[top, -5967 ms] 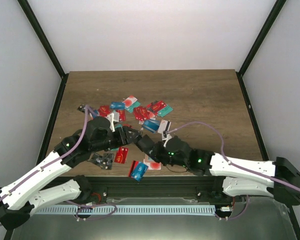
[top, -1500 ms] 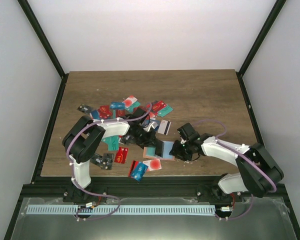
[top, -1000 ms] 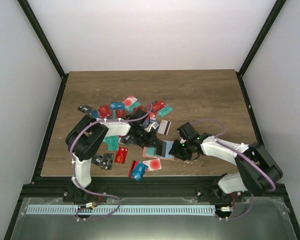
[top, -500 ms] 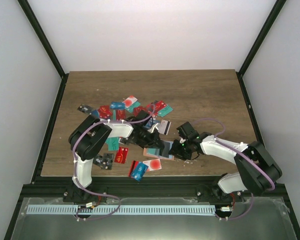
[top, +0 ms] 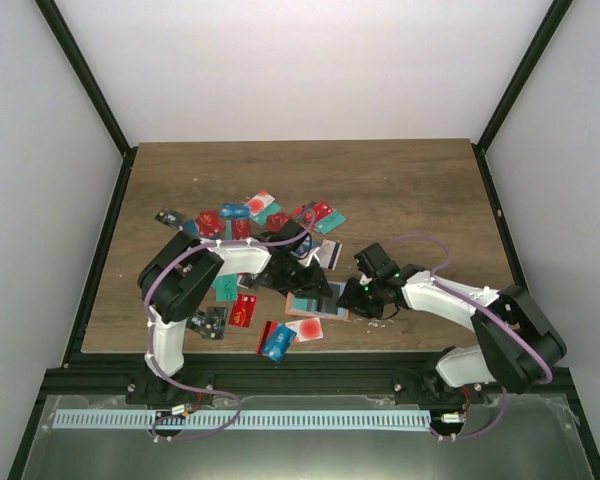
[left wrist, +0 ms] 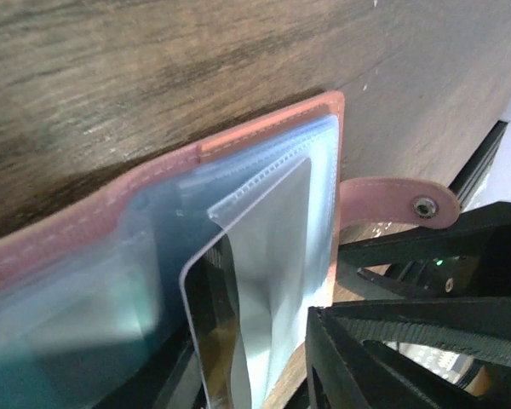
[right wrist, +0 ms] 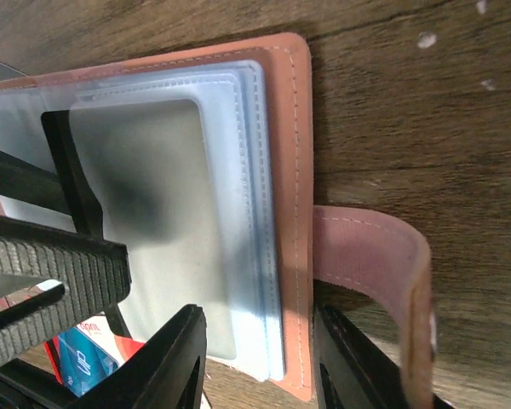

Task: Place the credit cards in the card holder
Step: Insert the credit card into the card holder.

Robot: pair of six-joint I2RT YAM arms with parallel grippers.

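Card holder [right wrist: 296,153] open flat on table [top: 410,190], front centre, between both grippers.
Right gripper [right wrist: 260,328]: jaws spread over the holder's edge by the strap [right wrist: 370,247]. Left gripper [top: 317,286]: can't tell jaw state. A card [left wrist: 264,281] sits partway in a clear sleeve [left wrist: 277,179]. Loose cards [top: 263,212] lie behind.

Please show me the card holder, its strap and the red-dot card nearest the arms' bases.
card holder [right wrist: 296,153]: right wrist view, leather border.
strap [left wrist: 383,200]: left wrist view, its middle.
red-dot card [top: 306,328]: top view, the dot.

Card holder [left wrist: 264,136] cut off, blurred at left wrist view's left edge.
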